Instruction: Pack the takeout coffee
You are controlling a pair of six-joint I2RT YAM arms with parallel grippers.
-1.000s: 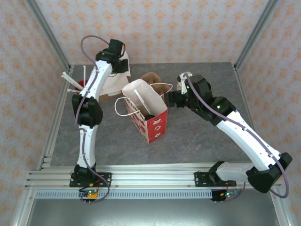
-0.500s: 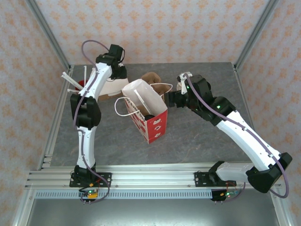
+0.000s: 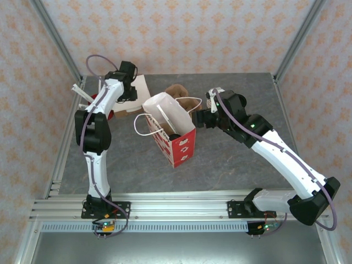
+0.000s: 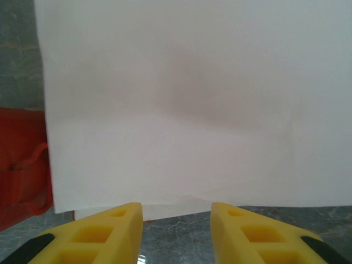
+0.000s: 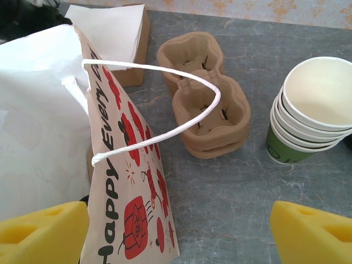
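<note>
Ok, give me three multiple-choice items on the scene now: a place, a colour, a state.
1. The cardboard cup carrier lies: A between the paper bag and the stacked cups; B inside the bag; C on top of the cups.
2. The stacked cups' outsides are: A red; B green; C black.
3. The right gripper is: A shut on the bag; B open; C shut on a cup.
Answers: 1A, the bag is on its left and the cups on its right in the right wrist view; 2B, a green wall shows below the cream rims; 3B, its yellow fingers stand wide apart.
</note>
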